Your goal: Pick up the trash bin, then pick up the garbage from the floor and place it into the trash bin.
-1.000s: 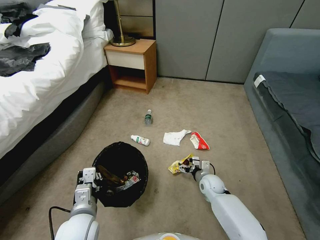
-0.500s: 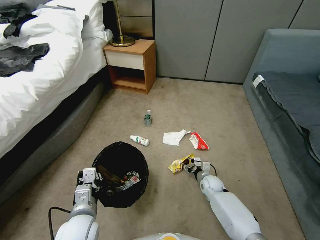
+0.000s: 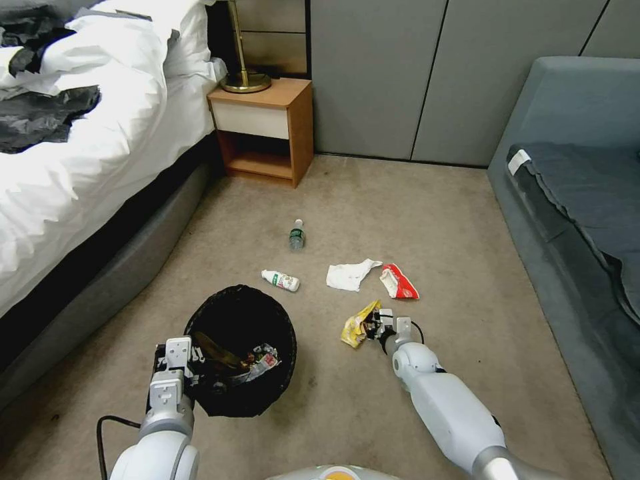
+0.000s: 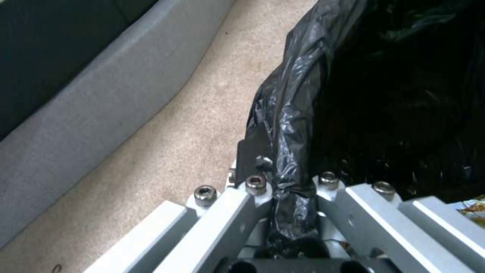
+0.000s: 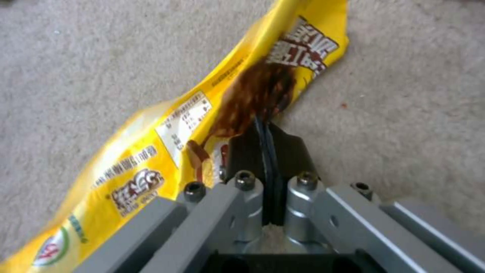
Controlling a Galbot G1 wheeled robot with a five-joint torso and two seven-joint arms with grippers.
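Trash bin (image 3: 241, 350) sits on the carpet (image 3: 413, 213) front-left of the robot: round, black bag liner folded over the rim, wrappers and dark scraps inside. Left gripper (image 3: 179, 363) is clamped on the left rim; in the left wrist view its fingers (image 4: 252, 159) pinch the bag edge (image 4: 288, 113) between them.

Right gripper (image 3: 373, 328) is low over the floor to the right of the bin, closed tight on a yellow snack wrapper (image 3: 353, 327). Right wrist view shows the black pads (image 5: 283, 148) pressed together on the wrapper's edge (image 5: 212, 113), the crumpled yellow foil with brown print trailing off to one side over the carpet.

Other garbage farther out on the floor: red wrapper (image 3: 399, 281) just beside white tissue paper (image 3: 350, 275), a small white bottle (image 3: 281, 281) near the bin's far side, a clear bottle (image 3: 297, 235) beyond it.

Bed (image 3: 87, 167) on the left, wooden nightstand (image 3: 261, 130) with a brass lamp base (image 3: 244, 81) at the back, grey sofa (image 3: 573, 200) on the right. All well apart from the litter.
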